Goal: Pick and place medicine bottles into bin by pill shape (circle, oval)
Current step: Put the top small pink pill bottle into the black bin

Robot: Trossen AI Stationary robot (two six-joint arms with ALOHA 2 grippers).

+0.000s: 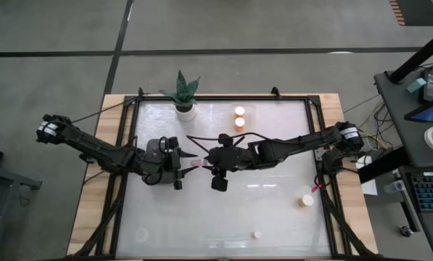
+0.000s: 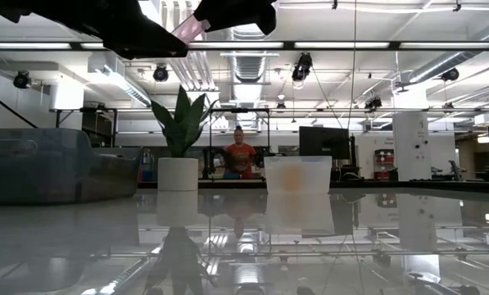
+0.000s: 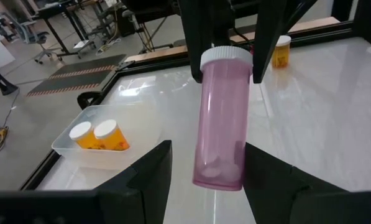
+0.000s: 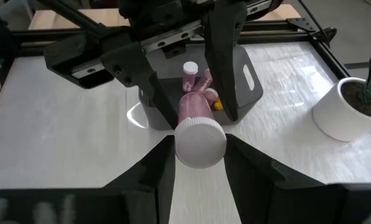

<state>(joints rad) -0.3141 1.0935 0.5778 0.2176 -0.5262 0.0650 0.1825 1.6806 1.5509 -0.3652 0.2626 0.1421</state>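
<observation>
As things stand, step: a handover above mid-tabletop, one pink bottle (image 3: 221, 124) shared between the two arms and not yet binned.
Right gripper (image 4: 199, 155): clamped narrow on the bottle's white cap.
Left gripper (image 3: 207, 165): fingers either side of the pink body, with a gap showing on one side, so it looks not yet closed.
Pills: a pale clump at the bottle's base; I cannot tell the shape.
Next move: likely the left closes on the body, then the right lets go of the cap and backs straight off.
Dark bin (image 4: 247, 81): right under the left gripper, pink bottles already in it, but the left must draw the bottle back over it and lower before letting go.
Room close by: tight, since both wrists crowd the bottle.
Tray (image 3: 67, 146): farther off by the back edge, two orange bottles inside.
Loose bottles: an orange one (image 1: 307, 200) near the right rail and a small one (image 1: 257, 234) by the front edge, well apart.
Plant (image 1: 181, 94): at the back rail, out of the way.
</observation>
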